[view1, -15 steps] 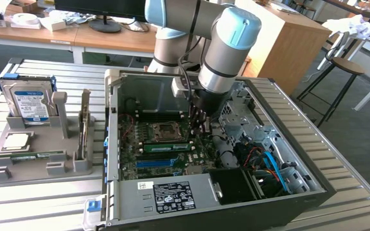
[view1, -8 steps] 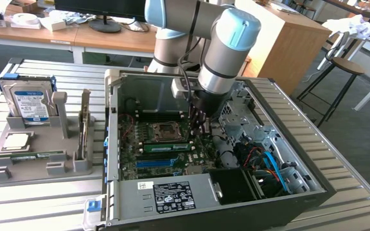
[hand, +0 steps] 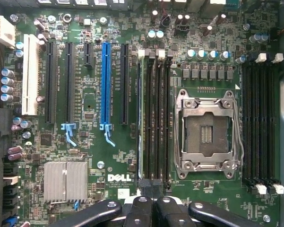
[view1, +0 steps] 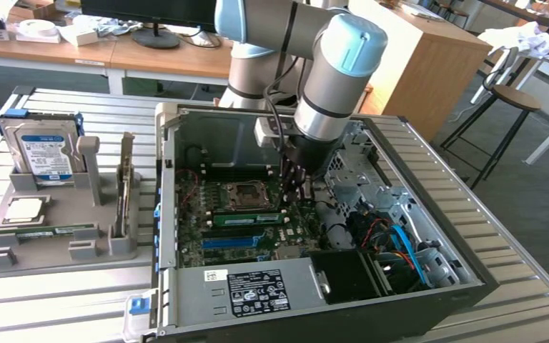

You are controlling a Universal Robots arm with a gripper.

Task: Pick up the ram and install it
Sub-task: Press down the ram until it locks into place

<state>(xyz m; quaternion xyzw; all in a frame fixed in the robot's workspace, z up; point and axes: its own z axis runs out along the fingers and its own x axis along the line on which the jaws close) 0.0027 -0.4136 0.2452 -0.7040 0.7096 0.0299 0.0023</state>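
Observation:
A long green ram (view1: 246,216) stands on edge in the memory slots beside the empty processor socket (view1: 249,192) inside the open computer case. My gripper (view1: 294,184) hangs over the end of that stick nearest the exterior view's right, its black fingers shut together. I cannot tell whether the fingertips touch the stick. In the wrist view the shut gripper (hand: 151,187) sits over one end of the black memory slots (hand: 154,118), next to the processor socket (hand: 208,135). Nothing shows between the fingers.
A grey holder tray (view1: 55,250) at the exterior view's left carries a hard drive (view1: 41,146), a square silver processor (view1: 22,209) and another green stick (view1: 41,230). The case walls (view1: 165,186), cables (view1: 399,243) and power supply (view1: 255,289) crowd the board.

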